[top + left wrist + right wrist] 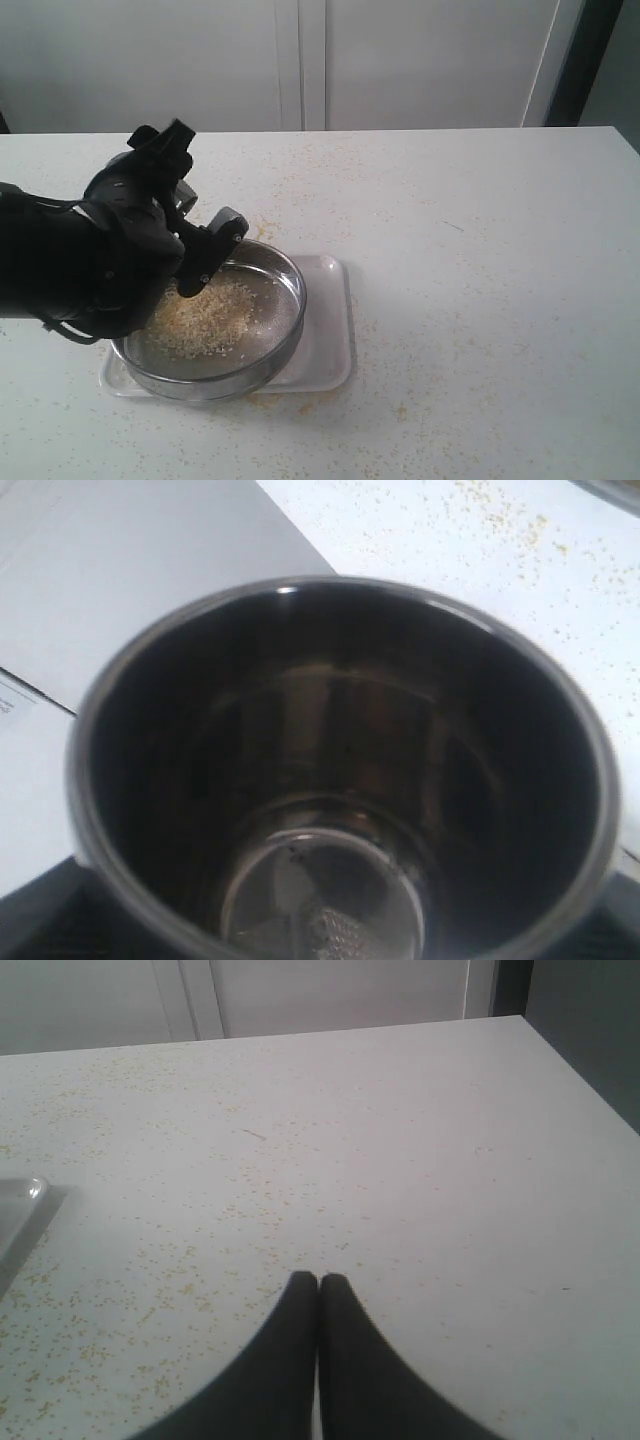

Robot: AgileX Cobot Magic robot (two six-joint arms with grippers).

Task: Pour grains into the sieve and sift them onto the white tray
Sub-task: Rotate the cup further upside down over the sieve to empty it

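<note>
On my exterior feed the white desk (480, 250) fills the view, dusted with stray yellow specks. The left arm (90, 260) comes in from 9 o'clock, a black bulk over the near-left part of the desk. Under it, at about 7 o'clock from the desk's centre, lies the white tray (330, 340). The sieve (270, 300) sits on the tray and covers most of it, leaving a strip of tray bare at the 3 o'clock side.

My left tool (195, 240) hangs above the sieve's 10 o'clock rim, pinching the steel cup (340, 780). The left wrist feed looks straight into the cup's mouth, where I see dark walls with a few specks.

The grains (205, 320) lie in a pale tan heap on the mesh, toward 9 o'clock inside the ring.

My right tool (318, 1282) is pressed together, holding nothing, over speckled desk.
</note>
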